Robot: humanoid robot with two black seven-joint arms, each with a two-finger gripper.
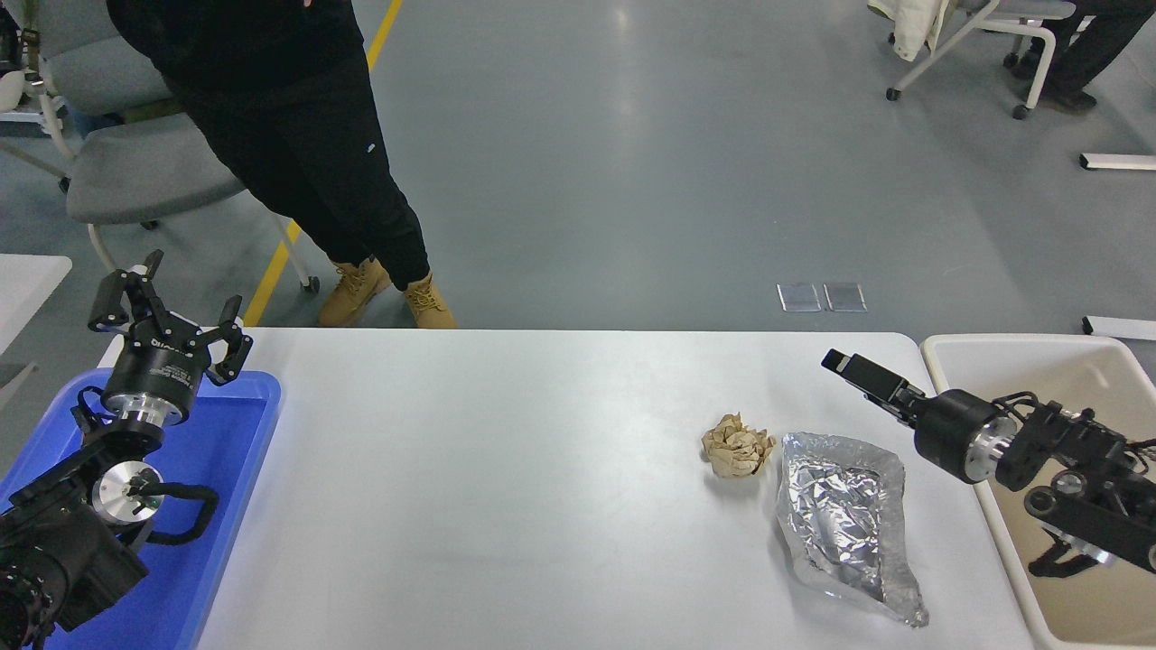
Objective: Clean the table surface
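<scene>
Far left, your left pincer [170, 311] is parked above the far end of the blue plastic tray [230, 451], fingers spread wide, nothing between them. The tray sits on the bench's left end, its left part hidden under the arm. Behind the bench's far edge, left of centre, a person in black trousers [298, 153] and tan boots [388, 298] stands on the grey floor, a grey office chair [135, 176] just beside them. The white bench surface [497, 487] spans the whole middle of your view from the tray to the bin. Right of centre on it lies a crumpled ball of brown paper [738, 446], and just beside that, to the right, a flattened, wrinkled sheet of aluminium foil [844, 519] running toward the near edge; ball and foil look close, contact not clear. Your right pincer [853, 368] hangs over the bench's far right corner, pointing left, seen edge-on: you cannot tell how far open it is, and nothing shows in it. Its arm crosses the beige rectangular bin [1066, 357] standing at the bench's right end.
</scene>
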